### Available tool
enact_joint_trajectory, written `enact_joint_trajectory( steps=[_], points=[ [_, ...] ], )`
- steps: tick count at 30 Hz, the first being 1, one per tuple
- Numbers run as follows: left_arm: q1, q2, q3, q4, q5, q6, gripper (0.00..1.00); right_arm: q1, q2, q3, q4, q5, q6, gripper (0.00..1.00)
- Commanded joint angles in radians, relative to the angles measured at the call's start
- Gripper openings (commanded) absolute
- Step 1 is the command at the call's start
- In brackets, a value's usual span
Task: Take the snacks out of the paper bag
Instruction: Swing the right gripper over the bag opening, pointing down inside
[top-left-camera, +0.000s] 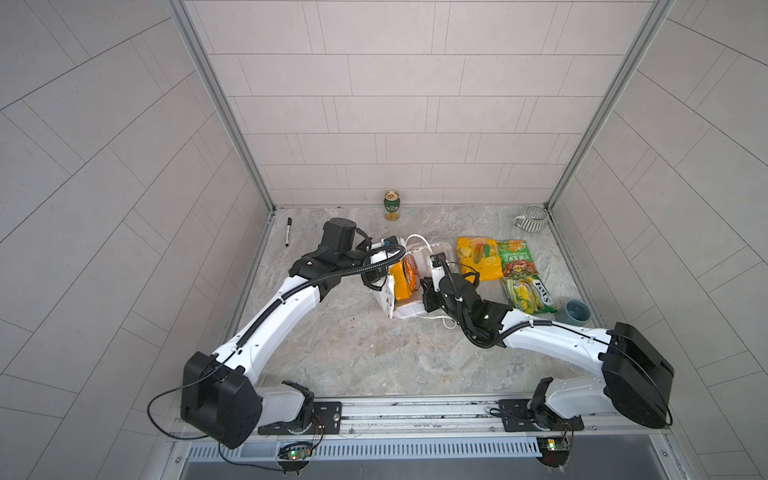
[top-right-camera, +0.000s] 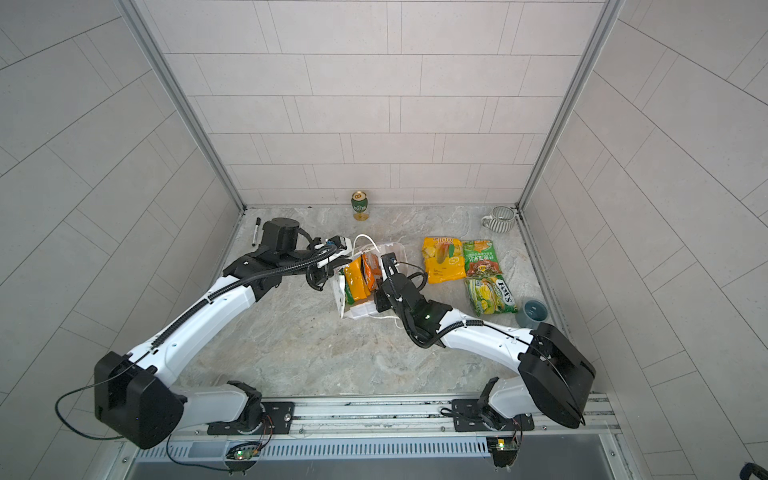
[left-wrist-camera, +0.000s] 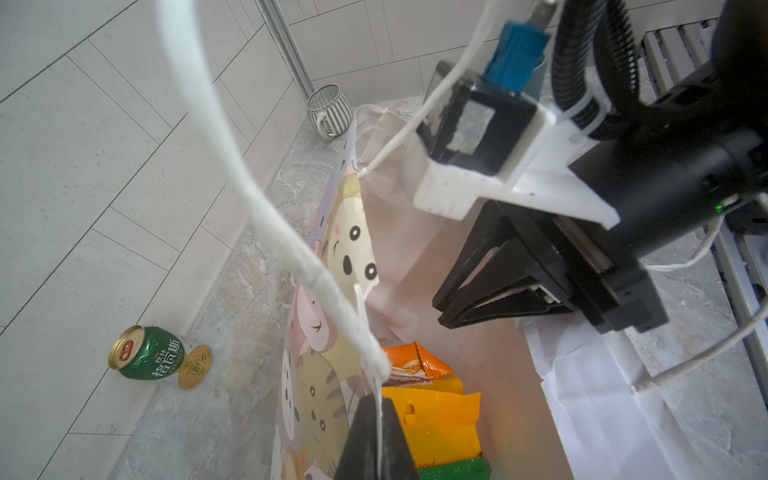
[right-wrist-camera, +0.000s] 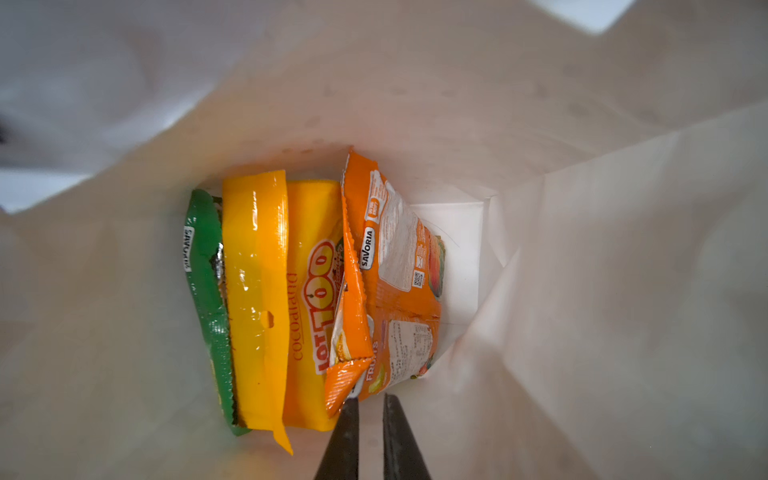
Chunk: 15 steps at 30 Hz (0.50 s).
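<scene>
Overhead, bag: white paper gift bag with cartoon faces (top-left-camera: 387, 297) (top-right-camera: 340, 291) stands open mid-table, in both top views.
Overhead, snacks out: yellow plastic packet (top-left-camera: 478, 257), green-and-red plastic packet (top-left-camera: 515, 257) and green-yellow FOX'S packet (top-left-camera: 528, 295) lie flat on the grey marbled tabletop (top-left-camera: 353, 353), right of the bag.
Left wrist, my left gripper (left-wrist-camera: 376, 436): jaws together, clamped on the bag's printed wall.
Right wrist, bag's bottom: green glossy packet (right-wrist-camera: 203, 291), yellow LOT 100 packet (right-wrist-camera: 266, 291) and orange SAVORIA packet (right-wrist-camera: 395, 257), on edge.
Right wrist, my right gripper (right-wrist-camera: 370, 401): jaws slightly apart, empty, at the bag's mouth, still above the packets.
</scene>
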Motion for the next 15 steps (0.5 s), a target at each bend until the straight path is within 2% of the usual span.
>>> enact_joint_trajectory(
  steps=[1, 6, 9, 15],
  points=[
    [-0.007, -0.021, 0.019, 0.002, 0.023, 0.018, 0.00, 0.005, 0.039, 0.028, 0.020, 0.059, 0.003, 0.15],
    [-0.007, -0.031, 0.011, 0.012, 0.024, 0.019, 0.00, 0.002, 0.131, 0.088, 0.008, 0.062, 0.006, 0.24],
    [-0.007, -0.035, 0.005, 0.014, 0.015, 0.022, 0.00, 0.000, 0.165, 0.114, 0.017, 0.065, 0.006, 0.34],
    [-0.007, -0.037, 0.003, 0.016, 0.012, 0.024, 0.00, -0.021, 0.201, 0.138, 0.022, 0.072, 0.036, 0.41]
  ],
)
